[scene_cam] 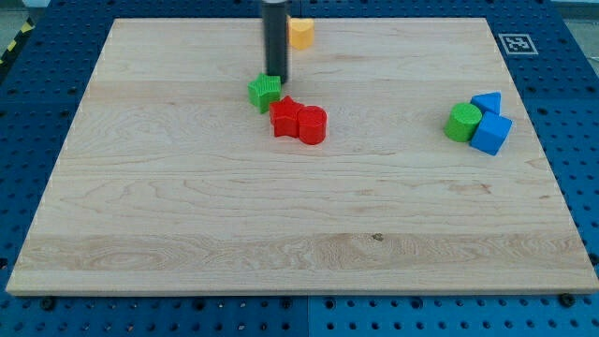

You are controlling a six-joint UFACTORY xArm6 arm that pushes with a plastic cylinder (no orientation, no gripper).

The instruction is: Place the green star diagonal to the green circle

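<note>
Positioned at the 12 o'clock side of the green star (265, 91), my tip (276, 75) rests touching or just beside that block's far edge; the rod has no jaws, so it neither opens nor closes and grips nothing. Proceeding from near to far: the near half of the wooden board (299, 253) carries no blocks. At mid-depth, the red star (286, 116) and the red cylinder (313, 124) touch each other, and the red star sits at the green star's 4 o'clock, touching or nearly so. At the board's 3 o'clock, the green circle (462, 123) touches a blue cube (491, 134) and a second blue block (487, 102), shape unclear. At the far edge, a yellow block (300, 33) lies partly behind the rod. The green star is well apart from the green circle. Judged procedure: relocate the tip to the star's 9 o'clock side and push toward 3 o'clock, steering on the far side of the red pair. Finish at the circle's 10 o'clock, since blue blocks occupy its right-hand corners. No containers are present.
</note>
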